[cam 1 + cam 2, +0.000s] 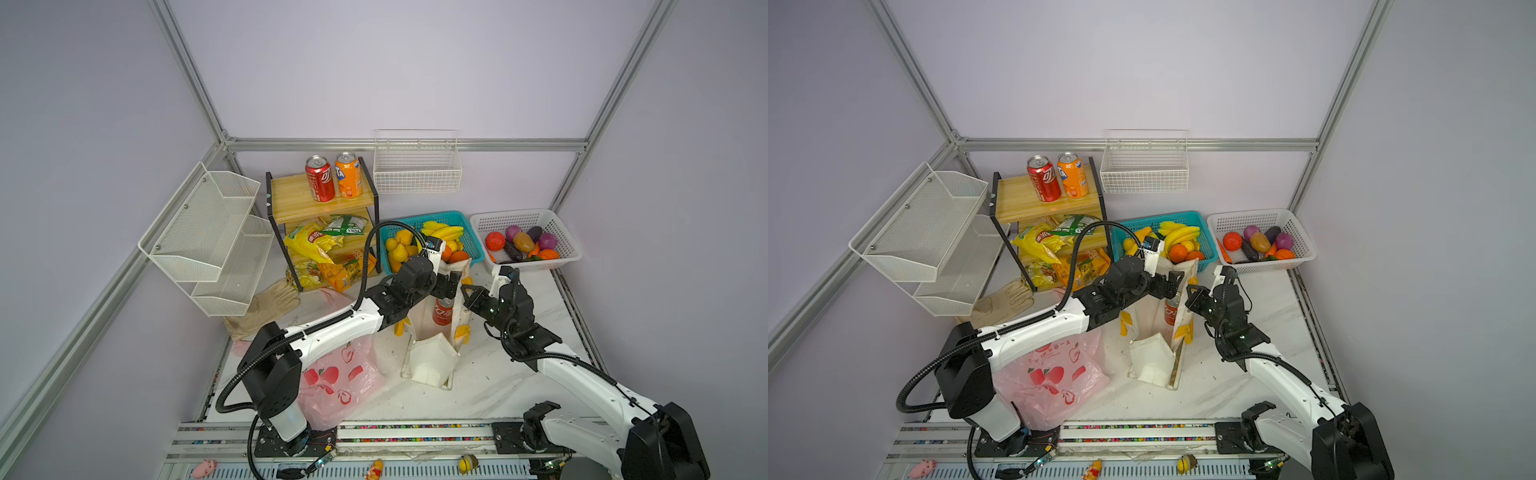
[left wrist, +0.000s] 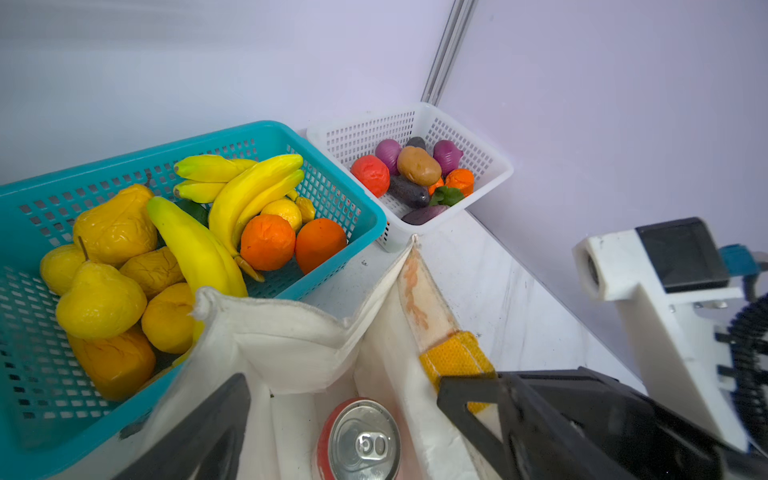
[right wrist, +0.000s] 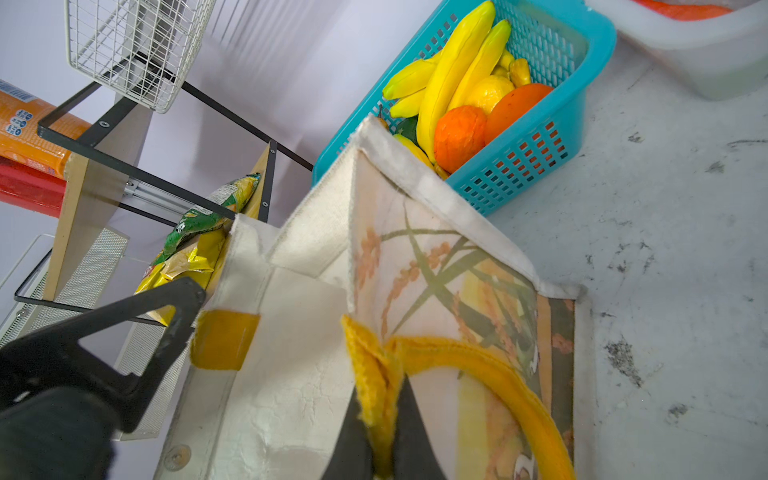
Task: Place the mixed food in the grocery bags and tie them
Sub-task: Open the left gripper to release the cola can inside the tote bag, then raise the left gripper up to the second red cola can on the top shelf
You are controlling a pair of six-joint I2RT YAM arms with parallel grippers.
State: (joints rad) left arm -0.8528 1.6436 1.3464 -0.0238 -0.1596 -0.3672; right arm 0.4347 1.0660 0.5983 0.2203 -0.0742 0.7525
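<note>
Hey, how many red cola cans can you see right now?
2. One red cola can stands on the wooden rack; another sits inside the white tote. More may be hidden.

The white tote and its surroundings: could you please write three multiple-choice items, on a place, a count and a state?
1. Where is the red cola can beneath the left claw? A in the teal basket; B inside the white tote; C on the pink bag.
2. How many cans stand on the rack's top shelf? A two; B three; C four.
3. What is the right claw doing? A open over the white basket; B shut on the pink bag; C shut on the tote's yellow handle.
Answers: 1 B, its top shows between the tote's walls. 2 A, one red can and one orange can. 3 C, it pinches the handle.
</note>
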